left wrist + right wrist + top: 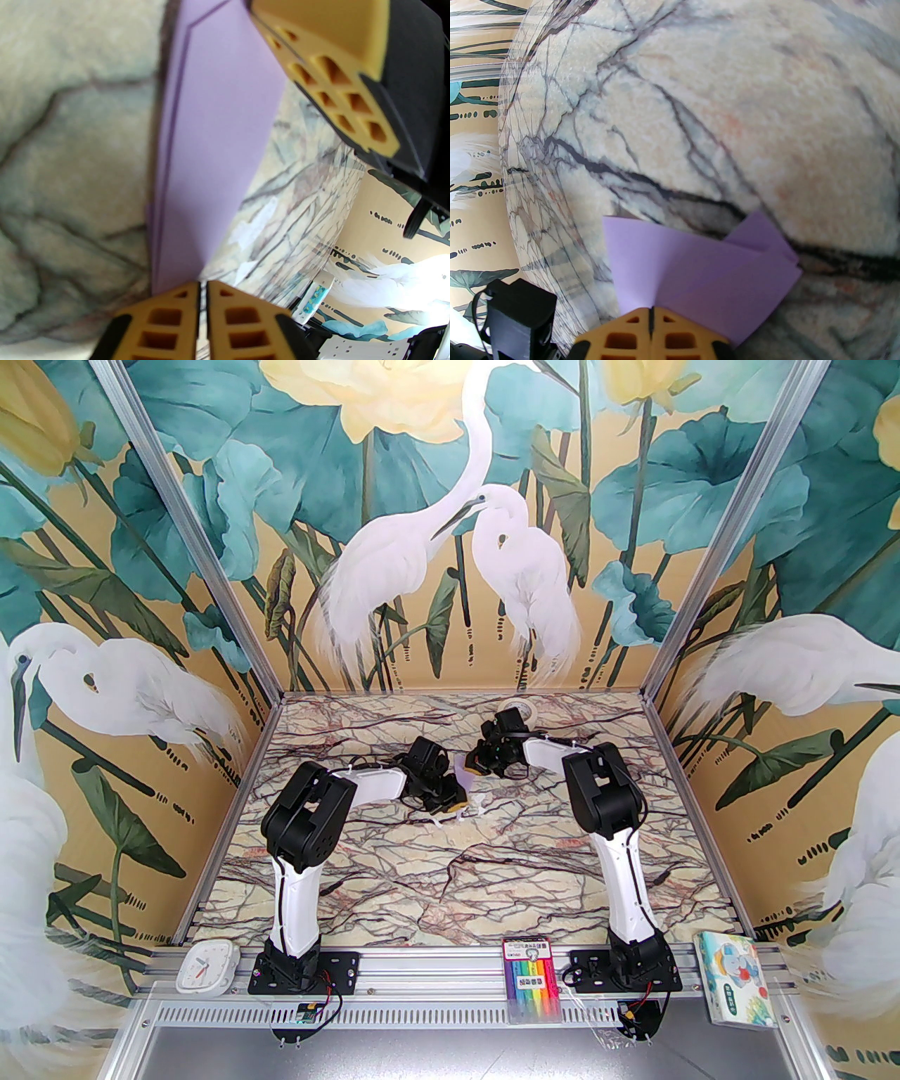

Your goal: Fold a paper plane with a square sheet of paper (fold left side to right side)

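Left claw [203,286] and right claw [651,313] each touch an opposite end of the paper [703,267]. Judgement: hold it flat, align edges before creasing.

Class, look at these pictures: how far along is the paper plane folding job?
Done: the lavender paper shows several overlapping folded layers and a crease line. In hand: the left claw and right claw each touch it, shut. Left: a finished dart shape is hard to confirm; probably last creasing, then setting it on the table.
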